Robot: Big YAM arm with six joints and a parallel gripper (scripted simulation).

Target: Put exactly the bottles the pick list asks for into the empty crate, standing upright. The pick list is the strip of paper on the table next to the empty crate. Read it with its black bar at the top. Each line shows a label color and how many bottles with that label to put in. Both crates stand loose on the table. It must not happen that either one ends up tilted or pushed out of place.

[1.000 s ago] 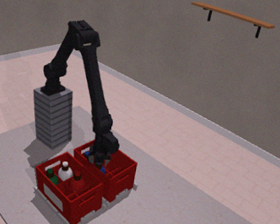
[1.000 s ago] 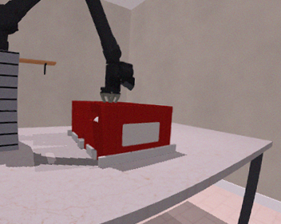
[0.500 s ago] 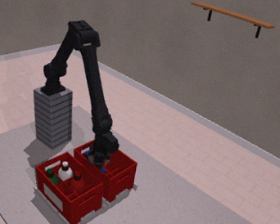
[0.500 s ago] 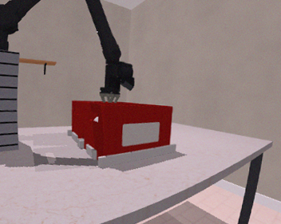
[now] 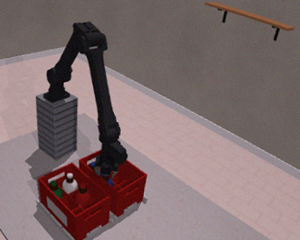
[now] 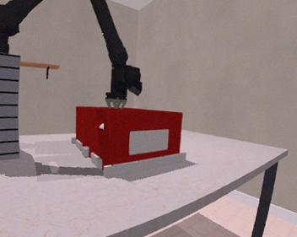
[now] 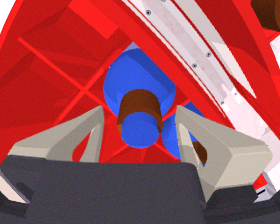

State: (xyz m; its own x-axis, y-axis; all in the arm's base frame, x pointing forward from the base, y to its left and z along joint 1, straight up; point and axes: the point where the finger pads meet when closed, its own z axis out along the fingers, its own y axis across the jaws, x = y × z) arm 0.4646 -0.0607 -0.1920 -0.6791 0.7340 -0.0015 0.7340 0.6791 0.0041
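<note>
— So, what do we see on the table [image 5: 200, 227]?

— We see two red crates side by side. The far crate [image 5: 134, 182] has our gripper [image 5: 106, 173] dipping into it from above. The near crate [image 5: 87, 218] holds a bottle with a green label [image 5: 55, 188], a white bottle [image 5: 69, 183] and a red bottle [image 5: 82, 194], all standing up.

— What is under our gripper?

— In the wrist view we look straight down on a blue bottle [image 7: 139, 100] with a brown neck. It stands inside the far crate, on the red floor. Another blue bottle [image 7: 171, 136] peeks out just beside it, partly hidden by one finger.

— Is our gripper squeezing the bottle?

— No. The two gray fingers are spread apart, one on each side of the bottle top. We can see a gap between each finger and the bottle, so we hold nothing.

— Where is our arm standing?

— It stands on a gray block [image 5: 58, 130] at the back of the table. From the side view, our gripper [image 6: 115, 104] sits right at the top edge of the red crate [image 6: 125, 130].

— Can we see the paper list?

— We cannot make it out. A light gray strip [image 5: 123, 212] shows by the crates' feet, but we cannot tell what it is.

— Anything else?

— A wooden shelf [image 5: 248, 16] hangs on the wall.
</note>
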